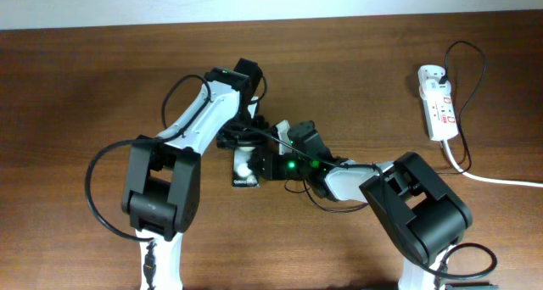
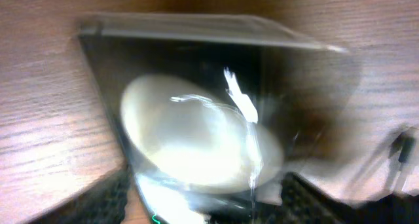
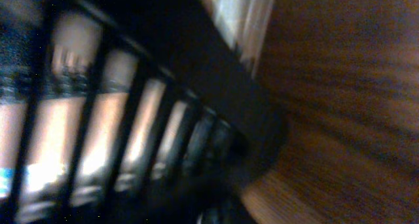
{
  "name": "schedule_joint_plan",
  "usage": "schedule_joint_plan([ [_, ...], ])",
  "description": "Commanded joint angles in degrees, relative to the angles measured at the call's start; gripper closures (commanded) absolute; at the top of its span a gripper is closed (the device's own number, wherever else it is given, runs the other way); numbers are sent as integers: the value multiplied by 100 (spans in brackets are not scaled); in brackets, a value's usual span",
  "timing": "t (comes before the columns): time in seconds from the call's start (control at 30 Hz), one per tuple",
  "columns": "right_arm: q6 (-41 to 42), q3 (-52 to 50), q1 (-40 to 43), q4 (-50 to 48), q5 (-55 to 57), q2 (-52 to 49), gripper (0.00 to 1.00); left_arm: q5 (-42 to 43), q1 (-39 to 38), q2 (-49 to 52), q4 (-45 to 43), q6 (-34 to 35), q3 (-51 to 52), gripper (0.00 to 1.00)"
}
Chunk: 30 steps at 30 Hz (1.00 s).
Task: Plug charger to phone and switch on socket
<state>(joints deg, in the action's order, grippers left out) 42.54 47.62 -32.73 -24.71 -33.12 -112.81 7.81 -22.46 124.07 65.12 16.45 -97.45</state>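
The phone point(image 1: 244, 166), a black glossy slab with a round white reflection, lies at the table's middle. It fills the blurred left wrist view point(image 2: 196, 99). My left gripper point(image 1: 238, 140) is at the phone's far end, and its dark finger pads point(image 2: 206, 207) are open on both sides of the phone. My right gripper point(image 1: 268, 164) is close against the phone's right side. Its view is dark and blurred, so its jaws cannot be made out. The charger cable point(image 1: 480, 78) loops out of the socket point(image 1: 438, 103), a white power strip at the far right. The plug tip is hidden.
The socket's thick white cord point(image 1: 501, 180) runs off the right edge. Both arms cross closely over the table's middle. The left arm's ribbed black body point(image 3: 131, 119) fills the right wrist view, with brown wooden table point(image 3: 340, 106) beside it.
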Motion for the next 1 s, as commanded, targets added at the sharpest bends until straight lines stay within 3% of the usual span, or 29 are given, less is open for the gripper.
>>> schedule_joint_plan([
  [0.0, -286, 20, -179, -22, -175, -33, 96, 291, -98, -153, -55, 33, -138, 0],
  [0.2, -284, 22, 26, -190, -820, -26, 96, 323, 249, -328, 15, -105, -262, 1],
  [0.3, -280, 31, 208, -518, -1320, 22, 96, 1023, 573, -627, -13, -334, -321, 1],
  [0.4, 31, 35, 549, -739, -1797, 286, 96, 2382, 1071, -1093, -186, -839, -321, 0],
  [0.53, 1606, 35, 1180, -2474, -2765, 387, 96, 4092, 1757, -1692, -367, -1829, -321, 0],
  [0.73, 4107, 35, 1495, -5366, -2938, 387, 96, 4649, 1912, -1982, -435, -2409, -321, 4],
  [0.97, 4350, 35, 1174, -5720, -2046, 387, 96, 5912, 1497, -1982, -767, -2406, -321, 25],
])
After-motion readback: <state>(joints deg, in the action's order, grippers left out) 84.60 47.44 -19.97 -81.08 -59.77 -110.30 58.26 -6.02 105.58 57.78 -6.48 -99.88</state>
